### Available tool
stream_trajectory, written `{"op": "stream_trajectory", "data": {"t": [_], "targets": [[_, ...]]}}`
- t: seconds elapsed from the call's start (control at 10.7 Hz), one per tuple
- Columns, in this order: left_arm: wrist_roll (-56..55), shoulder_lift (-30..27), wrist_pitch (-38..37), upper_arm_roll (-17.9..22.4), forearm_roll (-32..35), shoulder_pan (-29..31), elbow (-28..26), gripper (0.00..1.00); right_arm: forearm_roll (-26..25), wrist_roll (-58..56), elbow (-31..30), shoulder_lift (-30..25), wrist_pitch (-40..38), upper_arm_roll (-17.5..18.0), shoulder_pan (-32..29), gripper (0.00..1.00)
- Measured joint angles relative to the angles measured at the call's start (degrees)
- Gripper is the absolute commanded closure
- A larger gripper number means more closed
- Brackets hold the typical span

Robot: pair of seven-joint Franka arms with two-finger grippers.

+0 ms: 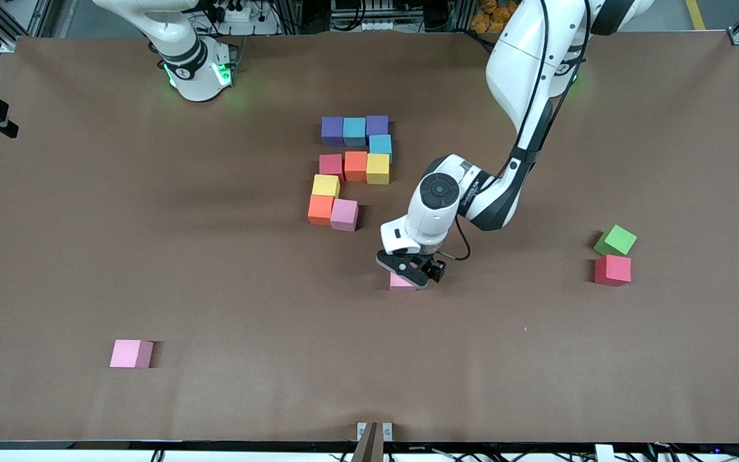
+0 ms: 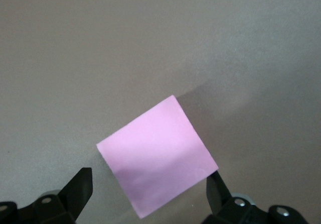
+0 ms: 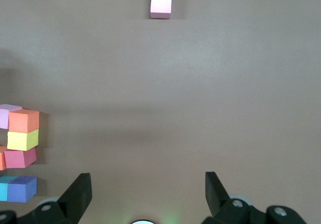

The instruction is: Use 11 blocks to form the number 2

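The left arm reaches out over mid-table, its left gripper [image 1: 412, 272] pointing down with jaws wide apart. The right arm waits, its right gripper [image 3: 148, 196] likewise spread.

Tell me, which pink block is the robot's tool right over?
The loose pink block under the left tool, whose open fingers straddle it. Another pink block sits alone nearer the camera; a third is in the number shape.
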Motion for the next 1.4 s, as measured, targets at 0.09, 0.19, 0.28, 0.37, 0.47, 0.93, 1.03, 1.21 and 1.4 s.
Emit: {"op": "stream_trajectory", "data": {"t": [0.09, 0.19, 0.28, 0.37, 0.47, 0.93, 1.03, 1.21, 1.4], "targets": [[0.0, 0.1, 0.5, 0.0, 0.0, 0.0, 0.4, 0.00, 0.0, 0.0, 0.0, 0.0, 0.0, 0.0, 0.0, 0.00], [0.0, 0.3, 1.0, 0.0, 0.0, 0.0, 0.7, 0.00, 0.0, 0.0, 0.0, 0.1, 0.0, 0.0, 0.0, 0.00], [0.0, 0.5, 2.0, 0.0, 0.0, -0.1, 0.9, 0.00, 0.0, 0.0, 0.0, 0.1, 0.0, 0.0, 0.0, 0.00], [0.0, 0.8, 2.5, -0.1, 0.0, -0.1, 1.1, 0.00, 0.2, 0.0, 0.0, 0.1, 0.0, 0.0, 0.0, 0.00], [0.0, 1.0, 2.7, -0.1, 0.0, -0.1, 1.2, 0.00, 0.3, 0.0, 0.0, 0.1, 0.0, 0.0, 0.0, 0.00], [0.0, 2.0, 4.1, -0.1, 0.0, -0.1, 1.9, 0.00, 0.3, 0.0, 0.0, 0.1, 0.0, 0.0, 0.0, 0.00], [0.0, 2.1, 4.2, -0.1, 0.0, -0.1, 2.2, 0.00, 0.3, 0.0, 0.0, 0.1, 0.0, 0.0, 0.0, 0.00], [0.0, 2.5, 4.3, -0.1, 0.0, -0.1, 2.7, 0.00, 0.3, 0.0, 0.0, 0.1, 0.1, 0.0, 0.0, 0.00], [0.0, 2.7, 4.4, -0.1, 0.0, -0.1, 2.7, 0.07, 0.3, 0.0, 0.0, 0.1, 0.1, 0.0, 0.0, 0.00]]}}
